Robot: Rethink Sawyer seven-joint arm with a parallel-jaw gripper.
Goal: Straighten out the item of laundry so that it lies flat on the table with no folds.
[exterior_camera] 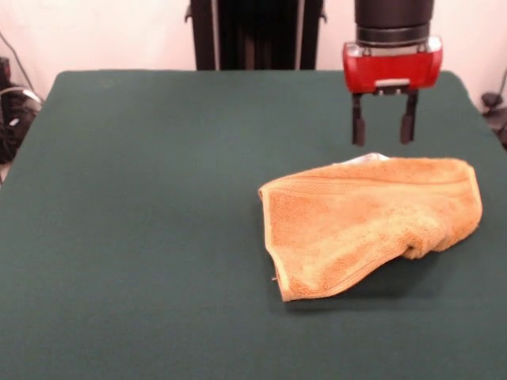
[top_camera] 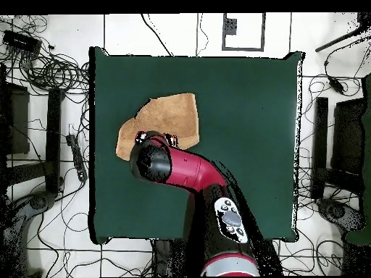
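Note:
The golden-orange towel (exterior_camera: pixel 372 222) lies folded over on itself on the dark green table (exterior_camera: pixel 142 222), right of centre in the front view. Its right end is bunched into a rounded fold, and a white tag peeks out at its far edge. My gripper (exterior_camera: pixel 383 128) hangs open and empty just above the towel's far edge, fingers pointing down. In the overhead view the towel (top_camera: pixel 170 119) lies at the table's (top_camera: pixel 246 130) left side. There the arm's red wrist (top_camera: pixel 156 156) covers the gripper and the towel's near edge.
The robot's black pedestal (exterior_camera: pixel 255 33) stands at the table's far edge. Cables and dark equipment (top_camera: pixel 43 108) lie on the floor round the table. The towel lies close to the table's right edge in the front view.

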